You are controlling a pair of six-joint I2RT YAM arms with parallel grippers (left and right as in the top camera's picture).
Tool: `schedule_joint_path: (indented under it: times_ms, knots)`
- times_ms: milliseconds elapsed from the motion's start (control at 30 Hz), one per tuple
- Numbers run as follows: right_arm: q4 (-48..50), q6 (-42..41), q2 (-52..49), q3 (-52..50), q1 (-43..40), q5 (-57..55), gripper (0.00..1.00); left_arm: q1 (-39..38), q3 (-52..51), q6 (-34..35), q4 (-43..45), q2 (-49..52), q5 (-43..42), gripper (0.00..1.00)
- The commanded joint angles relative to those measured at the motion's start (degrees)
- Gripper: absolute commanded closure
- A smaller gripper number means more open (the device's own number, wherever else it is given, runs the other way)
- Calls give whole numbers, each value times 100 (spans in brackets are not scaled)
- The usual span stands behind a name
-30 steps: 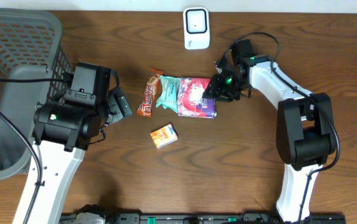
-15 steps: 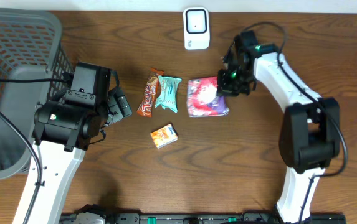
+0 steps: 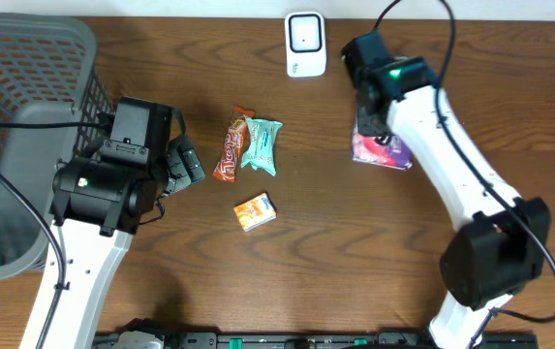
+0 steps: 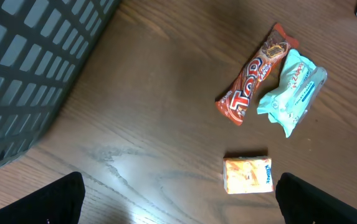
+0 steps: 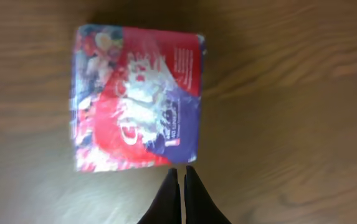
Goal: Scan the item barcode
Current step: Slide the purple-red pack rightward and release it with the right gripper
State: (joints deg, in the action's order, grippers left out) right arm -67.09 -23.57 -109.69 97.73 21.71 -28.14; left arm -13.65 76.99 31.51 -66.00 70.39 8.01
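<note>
Right gripper (image 5: 180,180) is shut and empty beside the red packet (image 5: 134,93), at five o'clock from the scanner (image 3: 305,44). The packet looks light, soft and slippery, best held by its seam. Left gripper (image 4: 178,196) gapes wide.

Dark wooden counter (image 3: 354,271), bearing white scanner (image 3: 305,44) at far edge, red-brown bar (image 3: 230,147) touching teal packet (image 3: 262,145), small orange box (image 3: 255,211) near them, grey basket (image 3: 25,58) at left; red-purple packet (image 3: 384,150) perhaps resting there too.

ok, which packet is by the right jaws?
The red-and-purple pack, right at the shut jaws' tips; the bar, teal pack and orange box lie well away.
</note>
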Motion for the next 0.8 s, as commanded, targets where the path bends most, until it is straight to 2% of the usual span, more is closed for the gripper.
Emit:
schedule_joint_path:
  times_ms: [0,100,200,267,300,333,367,433,500,567,767]
  knots:
    - [203,-260,-365,-472,136,-1038,99,20,59,9,-20,2,33,2]
    - [181,-599,-520,-518,258,-514,97,20,59,7,-17,2,33,2]
    - [201,-597,-481,-304,238,101,86,20,59,7,-17,2,33,2]
    - [131,-560,-466,-44,146,380,61,20,59,7,-17,2,33,2]
    - [31,-361,-452,275,-22,739,42,20,59,7,-17,2,33,2]
    - [-26,-192,-444,461,-155,1008,30,20,59,7,-17,2,33,2]
    - [-55,9,-444,616,-330,1333,21,20,59,7,-17,2,33,2]
    - [-59,455,-444,798,-758,2107,11,20,59,7,-20,2,33,2]
    - [-52,970,-448,791,-1303,3029,6,20,59,9,-17,2,33,2]
    - [-109,1467,-492,702,-1797,3849,6,20,59,7,-17,2,33,2]
    - [127,2264,-577,-81,-2935,5556,12,20,59,7,-17,2,33,2]
